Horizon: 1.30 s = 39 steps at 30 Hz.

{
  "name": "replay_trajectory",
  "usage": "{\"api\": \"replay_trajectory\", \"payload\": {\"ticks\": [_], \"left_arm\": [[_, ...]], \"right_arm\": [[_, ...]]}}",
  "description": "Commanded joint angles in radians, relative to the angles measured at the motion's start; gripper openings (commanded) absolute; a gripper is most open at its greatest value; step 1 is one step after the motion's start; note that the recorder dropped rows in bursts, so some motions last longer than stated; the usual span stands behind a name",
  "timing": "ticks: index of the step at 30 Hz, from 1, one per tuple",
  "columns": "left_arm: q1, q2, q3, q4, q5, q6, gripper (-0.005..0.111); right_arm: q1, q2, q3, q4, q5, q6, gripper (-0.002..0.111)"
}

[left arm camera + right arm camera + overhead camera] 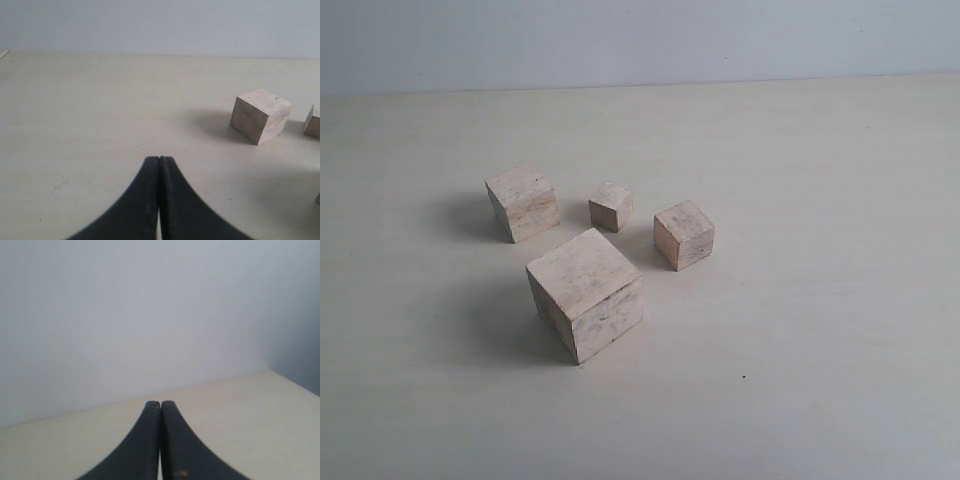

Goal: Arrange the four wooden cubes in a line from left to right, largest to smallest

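Four pale wooden cubes stand loosely grouped on the table in the exterior view. The largest cube point(585, 293) is nearest the front. Behind it to the left is the second-largest cube point(522, 202). The smallest cube point(611, 206) sits at the back middle, and a mid-small cube point(683, 234) is to its right. Neither arm shows in that view. The left wrist view has the second-largest cube point(260, 115) ahead, far from my left gripper point(159, 159), which is shut and empty. My right gripper point(160, 403) is shut too, facing only wall and table.
A pale beige table point(820, 350) runs back to a light grey wall point(640, 40). The right wrist view shows the table's edge point(295, 382) near a wall corner. Part of another cube point(313, 121) peeks in at the frame edge of the left wrist view.
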Motion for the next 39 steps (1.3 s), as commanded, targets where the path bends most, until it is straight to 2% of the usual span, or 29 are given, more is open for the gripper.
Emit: {"api": "replay_trajectory", "payload": {"ticks": [1,7,10,17,24,27,30,34,36,39], "left_arm": [[0.003,-0.006,0.004,0.001,-0.006,-0.001,0.0],[0.003,-0.006,0.004,0.001,-0.006,-0.001,0.0],[0.003,-0.006,0.004,0.001,-0.006,-0.001,0.0],[0.003,-0.006,0.004,0.001,-0.006,-0.001,0.0],[0.003,-0.006,0.004,0.001,-0.006,-0.001,0.0],[0.003,-0.006,0.004,0.001,-0.006,-0.001,0.0],[0.003,-0.006,0.004,0.001,-0.006,-0.001,0.0],[0.003,-0.006,0.004,0.001,-0.006,-0.001,0.0],[0.003,-0.006,0.004,0.001,-0.006,-0.001,0.0],[0.003,-0.006,0.004,0.001,-0.006,-0.001,0.0]], "right_arm": [[-0.007,-0.006,0.006,0.027,-0.147,-0.001,0.0],[-0.007,-0.006,0.006,0.036,-0.379,0.043,0.0],[-0.007,-0.006,-0.011,0.034,-0.391,0.104,0.0],[-0.007,0.048,-0.234,-0.044,-0.232,0.104,0.0],[-0.004,0.338,-0.573,-0.072,0.043,0.097,0.0],[0.043,0.474,-0.699,-0.067,0.154,0.063,0.0],[0.119,0.604,-0.807,0.004,0.278,-0.006,0.0],[0.242,0.765,-0.924,0.209,0.453,-0.161,0.0],[0.28,0.812,-0.952,0.286,0.457,-0.167,0.0],[0.295,0.863,-0.97,0.347,0.37,-0.165,0.0]]}}
